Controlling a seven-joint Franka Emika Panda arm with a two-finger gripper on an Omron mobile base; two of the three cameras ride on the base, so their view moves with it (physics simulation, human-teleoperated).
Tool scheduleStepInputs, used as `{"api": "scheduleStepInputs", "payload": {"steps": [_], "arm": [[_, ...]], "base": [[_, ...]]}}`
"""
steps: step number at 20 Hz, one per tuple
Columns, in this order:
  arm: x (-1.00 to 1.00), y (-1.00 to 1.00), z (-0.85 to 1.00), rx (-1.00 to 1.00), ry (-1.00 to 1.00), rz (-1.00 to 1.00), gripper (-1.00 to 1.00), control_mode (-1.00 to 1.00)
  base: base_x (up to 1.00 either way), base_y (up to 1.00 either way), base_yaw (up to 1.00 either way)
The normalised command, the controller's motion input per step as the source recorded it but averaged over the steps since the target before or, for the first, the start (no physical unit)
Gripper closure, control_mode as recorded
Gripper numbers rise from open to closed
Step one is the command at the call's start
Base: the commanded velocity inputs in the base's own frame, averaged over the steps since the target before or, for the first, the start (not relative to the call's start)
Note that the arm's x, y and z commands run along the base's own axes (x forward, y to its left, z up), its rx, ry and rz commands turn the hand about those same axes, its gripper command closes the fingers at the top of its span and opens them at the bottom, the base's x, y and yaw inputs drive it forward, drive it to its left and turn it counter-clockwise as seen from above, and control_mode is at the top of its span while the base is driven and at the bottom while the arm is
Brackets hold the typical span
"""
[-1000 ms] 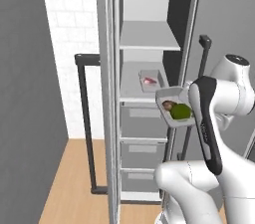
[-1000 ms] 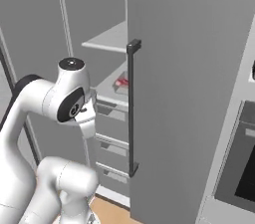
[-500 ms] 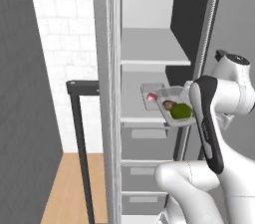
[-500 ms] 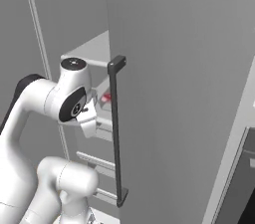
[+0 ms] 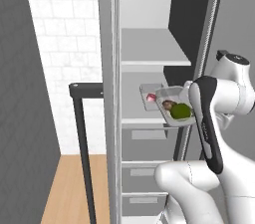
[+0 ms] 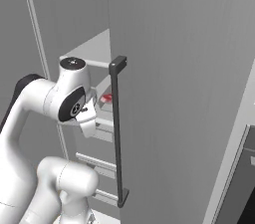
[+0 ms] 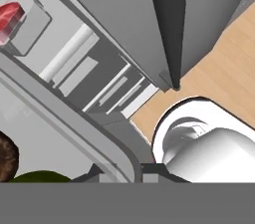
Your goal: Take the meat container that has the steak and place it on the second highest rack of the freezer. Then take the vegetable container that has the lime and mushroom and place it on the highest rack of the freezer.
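In the left base view the vegetable container point(image 5: 175, 110), a clear tray with the dark-green lime point(image 5: 181, 111) and the brown mushroom point(image 5: 168, 103), hangs in front of the open freezer point(image 5: 107, 118). It is level with the second highest rack point(image 5: 133, 102). My gripper point(image 7: 124, 172) is shut on the container's rim point(image 7: 74, 133); lime point(image 7: 40, 177) and mushroom point(image 7: 6, 161) show at the bottom left of the hand view. The meat container point(image 5: 148, 92) with the steak point(image 5: 151, 97) rests on the second highest rack, just behind the held tray. The highest rack point(image 5: 154, 49) above is bare.
Grey drawers point(image 5: 149, 141) sit below the racks. The right freezer door with its long dark handle point(image 6: 117, 128) stands open close beside my arm. A second dark handle point(image 5: 82, 138) stands out at the left. Wood floor point(image 7: 219, 63) lies below.
Both base views have shifted with the driving base, and the freezer now stands nearer and larger. The vegetable container has stayed in my grip at the same height, close to the meat container.
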Motion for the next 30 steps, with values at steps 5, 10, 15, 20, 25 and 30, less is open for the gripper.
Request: {"api": "scheduleStepInputs", "payload": {"steps": [5,10,15,20,25,30], "arm": [[-0.25,0.13,0.28,0.00,-0.01,-0.04,1.00,-1.00],[-0.25,0.02,0.84,0.04,-0.04,-0.06,1.00,-1.00],[-0.11,0.00,0.80,0.07,-0.07,-0.08,1.00,-1.00],[0.20,0.00,0.75,0.06,-0.16,-0.06,1.00,-1.00],[0.81,0.24,0.41,0.01,-0.10,-0.11,1.00,-1.00],[1.00,0.25,0.03,0.00,0.00,-0.06,1.00,-1.00]], "base": [[0.00,0.00,0.00],[0.00,0.00,0.00],[0.00,0.00,0.00],[0.00,0.00,0.00],[0.00,0.00,0.00],[0.00,0.00,0.00]]}}
